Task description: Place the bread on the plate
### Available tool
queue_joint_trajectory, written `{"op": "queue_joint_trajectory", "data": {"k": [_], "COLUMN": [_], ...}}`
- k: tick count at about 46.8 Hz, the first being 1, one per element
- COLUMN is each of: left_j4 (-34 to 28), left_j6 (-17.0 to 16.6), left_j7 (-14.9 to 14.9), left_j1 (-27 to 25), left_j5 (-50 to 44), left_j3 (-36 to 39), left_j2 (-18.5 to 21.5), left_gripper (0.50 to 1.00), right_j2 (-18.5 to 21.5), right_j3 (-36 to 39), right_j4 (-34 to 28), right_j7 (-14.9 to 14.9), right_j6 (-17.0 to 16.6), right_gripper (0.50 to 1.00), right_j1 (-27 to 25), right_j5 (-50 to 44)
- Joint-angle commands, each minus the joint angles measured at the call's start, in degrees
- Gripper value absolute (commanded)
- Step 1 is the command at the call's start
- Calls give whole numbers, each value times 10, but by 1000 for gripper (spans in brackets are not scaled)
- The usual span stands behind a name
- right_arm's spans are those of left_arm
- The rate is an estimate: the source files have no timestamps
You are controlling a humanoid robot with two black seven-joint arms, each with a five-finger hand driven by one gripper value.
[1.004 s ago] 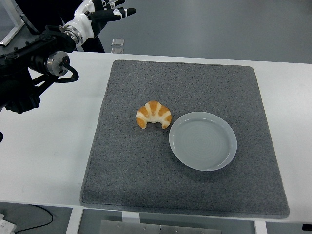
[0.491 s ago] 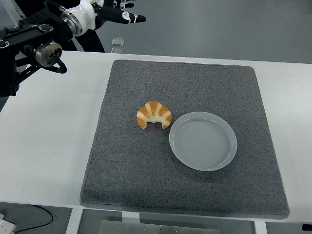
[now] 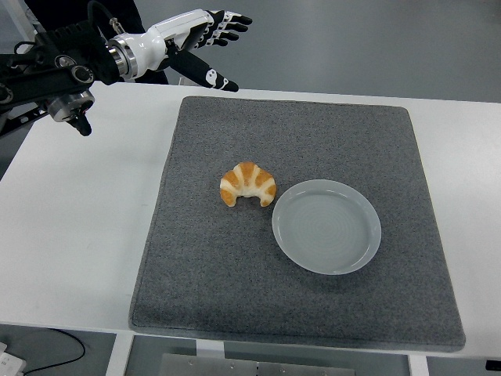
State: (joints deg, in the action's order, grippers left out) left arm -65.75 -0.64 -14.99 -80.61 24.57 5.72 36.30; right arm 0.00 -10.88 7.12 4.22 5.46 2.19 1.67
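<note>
Lying on the mat [image 3: 235,266], the bread [image 3: 247,185] sits well apart at five o'clock from the left hand [image 3: 205,41]; fingers spread, empty; plate [image 3: 326,226] just beside it.

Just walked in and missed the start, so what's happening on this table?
A humanoid robot is about to move a croissant onto a grey plate. Both sit on a dark grey mat, the croissant just left of the plate, nothing on the plate yet. The left hand hovers open above the table's far left corner, holding nothing and well short of the bread. The right arm isn't visible.
</note>
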Motion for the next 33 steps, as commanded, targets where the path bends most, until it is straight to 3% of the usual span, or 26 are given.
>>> {"op": "queue_joint_trajectory", "data": {"k": [1,8,13,25,33], "left_j4": [-2,-2,-24,-113,-122], "left_j6": [12,49,49,14,-20], "left_j7": [-2,-7,-6,3,11], "left_j1": [-1,2,3,-15,-17], "left_j5": [1,0,1,28,83], "left_j3": [-2,1,6,90,128], "left_j2": [14,24,25,23,11], "left_gripper": [1000,1000,1000,992,979], "right_j2": [0,0,0,0,0], "right_j3": [0,0,0,0,1], "right_j4": [0,0,0,0,0], "right_j7": [0,0,0,0,0], "right_j6": [0,0,0,0,0], "right_gripper": [952,952,952,952,952], "right_j1": [0,0,0,0,0], "right_j5": [0,0,0,0,0]}}
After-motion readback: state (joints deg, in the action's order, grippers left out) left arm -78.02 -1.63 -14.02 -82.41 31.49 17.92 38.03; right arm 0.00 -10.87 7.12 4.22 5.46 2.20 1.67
